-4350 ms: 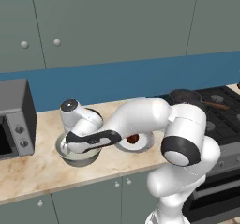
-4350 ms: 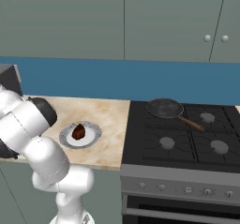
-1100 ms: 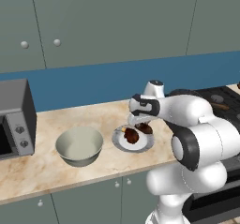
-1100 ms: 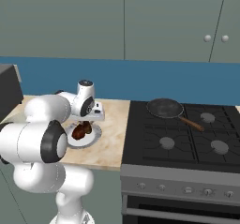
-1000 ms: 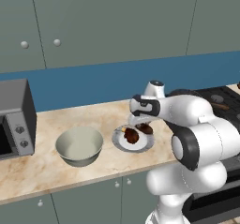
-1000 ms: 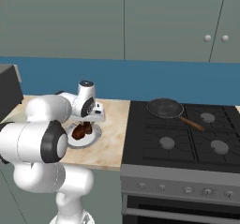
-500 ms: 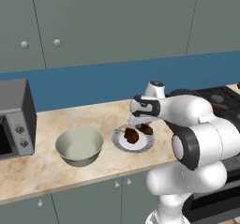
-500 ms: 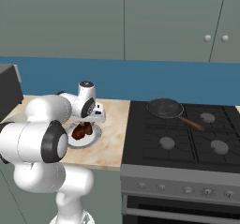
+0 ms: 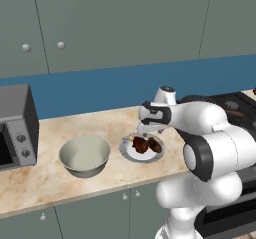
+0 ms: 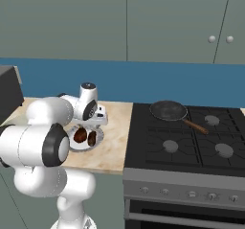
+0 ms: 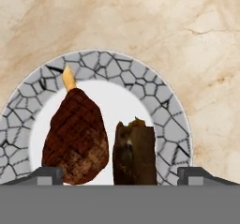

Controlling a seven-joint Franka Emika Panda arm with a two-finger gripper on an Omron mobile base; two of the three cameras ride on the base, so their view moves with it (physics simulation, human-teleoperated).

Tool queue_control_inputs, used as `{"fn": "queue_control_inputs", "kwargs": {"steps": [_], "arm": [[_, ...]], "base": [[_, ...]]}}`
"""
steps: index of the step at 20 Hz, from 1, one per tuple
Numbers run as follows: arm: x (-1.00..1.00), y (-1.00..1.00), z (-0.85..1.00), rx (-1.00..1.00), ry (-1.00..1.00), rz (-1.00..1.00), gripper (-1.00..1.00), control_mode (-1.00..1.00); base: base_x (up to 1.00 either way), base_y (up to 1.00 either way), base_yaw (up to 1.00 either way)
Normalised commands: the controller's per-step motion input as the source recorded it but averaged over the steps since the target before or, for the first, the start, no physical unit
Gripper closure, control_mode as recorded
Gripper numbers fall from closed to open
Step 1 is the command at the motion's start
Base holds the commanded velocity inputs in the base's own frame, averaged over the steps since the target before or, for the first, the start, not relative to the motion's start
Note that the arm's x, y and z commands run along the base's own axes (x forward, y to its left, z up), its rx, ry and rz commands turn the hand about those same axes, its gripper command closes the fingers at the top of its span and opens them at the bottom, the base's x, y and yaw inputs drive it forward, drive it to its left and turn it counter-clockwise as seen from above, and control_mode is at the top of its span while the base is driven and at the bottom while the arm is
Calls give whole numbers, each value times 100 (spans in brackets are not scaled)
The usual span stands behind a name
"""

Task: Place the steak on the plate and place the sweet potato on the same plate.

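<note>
From the hand view I see the fingers point(image 11: 120, 176) spread wide, their tips standing at either side of the picture with the steak point(image 11: 75, 136) and the sweet potato point(image 11: 135, 153) both between them and gripped by neither. A second ago those fingers were closed on the sweet potato just above the plate point(image 11: 173, 124); now they have let go, and the dark knobbly lump rests on the white middle of the plate, just beside the steak, close enough that I cannot tell whether the two touch.

In the left base view the plate point(image 9: 126, 151) sits near the front edge of the counter point(image 9: 50, 133), with the pale bowl point(image 9: 84, 155) to its left and the stove beyond the counter's right end. The steak point(image 9: 140, 145) and the sweet potato point(image 9: 154, 144) lie side by side on it, and the gripper point(image 9: 145, 133) hangs directly over them. The right base view agrees: both brown pieces on the plate point(image 10: 72, 146), the gripper point(image 10: 93, 122) close above.

My reading is that both placements are done (the bowl looks empty too), so the task is as good as finished. What remains is to lift the hand straight up, clear of the food, without nudging either piece off the rim.
</note>
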Motion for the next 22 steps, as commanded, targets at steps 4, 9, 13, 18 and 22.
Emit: {"fn": "queue_control_inputs", "kwargs": {"steps": [4, 9, 13, 18, 22], "arm": [[-41, 0, 44, 0, -1, 0, -100, -100], [-87, 0, 57, 0, -1, 0, -100, -100], [-100, 12, 48, 0, -3, 0, -100, -100], [-100, 7, 41, -2, -3, -3, -100, -100], [-93, 8, 37, -7, -4, -4, -100, -100]], "base": [[0, 0, 0], [0, 0, 0], [0, 0, 0], [0, 0, 0], [0, 0, 0]]}}
